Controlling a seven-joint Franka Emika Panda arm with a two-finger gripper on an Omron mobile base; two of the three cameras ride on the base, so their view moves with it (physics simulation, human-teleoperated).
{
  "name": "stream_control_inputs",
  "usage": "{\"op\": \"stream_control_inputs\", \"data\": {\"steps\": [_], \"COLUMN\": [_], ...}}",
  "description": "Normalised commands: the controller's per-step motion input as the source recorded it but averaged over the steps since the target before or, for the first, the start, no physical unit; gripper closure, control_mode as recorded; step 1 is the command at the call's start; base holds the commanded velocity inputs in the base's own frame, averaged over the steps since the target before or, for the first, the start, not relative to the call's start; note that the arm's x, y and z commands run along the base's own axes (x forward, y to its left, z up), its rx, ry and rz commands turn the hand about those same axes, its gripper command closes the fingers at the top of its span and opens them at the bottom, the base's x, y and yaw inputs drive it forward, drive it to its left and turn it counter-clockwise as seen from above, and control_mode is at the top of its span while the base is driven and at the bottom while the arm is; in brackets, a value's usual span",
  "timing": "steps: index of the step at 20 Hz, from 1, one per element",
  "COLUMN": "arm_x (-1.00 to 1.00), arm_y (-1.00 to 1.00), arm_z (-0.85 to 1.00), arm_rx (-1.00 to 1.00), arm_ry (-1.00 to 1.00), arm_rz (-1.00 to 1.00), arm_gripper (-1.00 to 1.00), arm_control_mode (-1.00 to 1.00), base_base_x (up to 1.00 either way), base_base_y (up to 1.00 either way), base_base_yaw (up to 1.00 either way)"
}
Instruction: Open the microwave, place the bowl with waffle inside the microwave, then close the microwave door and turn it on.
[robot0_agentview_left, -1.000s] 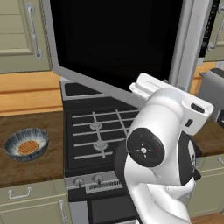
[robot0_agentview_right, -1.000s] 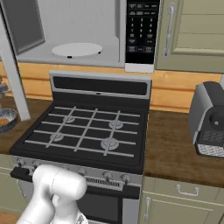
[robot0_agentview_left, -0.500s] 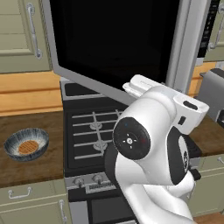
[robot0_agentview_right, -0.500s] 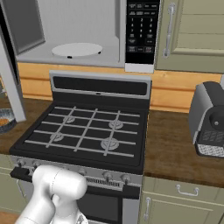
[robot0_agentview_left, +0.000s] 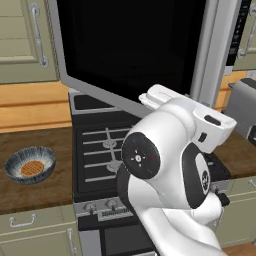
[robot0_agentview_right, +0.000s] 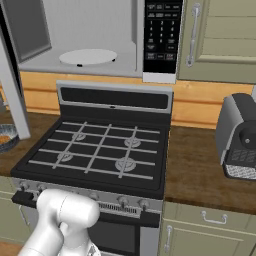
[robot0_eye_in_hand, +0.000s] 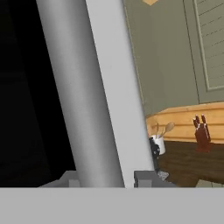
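Standing wide open above the black gas stove (robot0_agentview_right: 102, 150), the silver-grey framed microwave door (robot0_agentview_left: 131, 50) with its black glass window swings out over the burners, its vertical grey bar handle (robot0_eye_in_hand: 81, 94) set between the tips of the pincer (robot0_eye_in_hand: 105, 179), which stand apart around it. The blue-grey streaked bowl with a gridded orange-brown waffle (robot0_agentview_left: 30, 165) sits on the dark wooden counter (robot0_agentview_left: 35, 192) left of the stove, near the front edge. Beige cabinets (robot0_agentview_right: 220, 37) line the wall.
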Motion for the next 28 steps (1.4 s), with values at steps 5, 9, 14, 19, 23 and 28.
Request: {"op": "stream_control_inputs", "data": {"steps": [5,9,14,19,23,28], "arm_x": [-0.08,-0.22,-0.28,-0.58,-0.98,-0.4], "arm_y": [-0.01,0.06,0.26,0.22,-0.34,-0.98], "arm_z": [0.0,0.0,0.03,0.15,0.08,-0.02], "arm_rx": [0.0,0.0,0.0,0.0,0.0,0.07], "arm_ry": [0.01,-0.01,0.0,-0.01,-0.04,0.0], "arm_rz": [-0.07,0.0,0.0,0.0,0.19,0.41], "arm_gripper": [-1.0,-1.0,-1.0,-1.0,-1.0,-1.0], "arm_control_mode": [-1.0,-1.0,-1.0,-1.0,-1.0,-1.0], "base_base_x": [0.0,0.0,0.0,0.0,0.0,0.0], "base_base_y": [0.0,0.0,0.0,0.0,0.0,0.0], "base_base_yaw": [0.0,0.0,0.0,0.0,0.0,0.0]}}
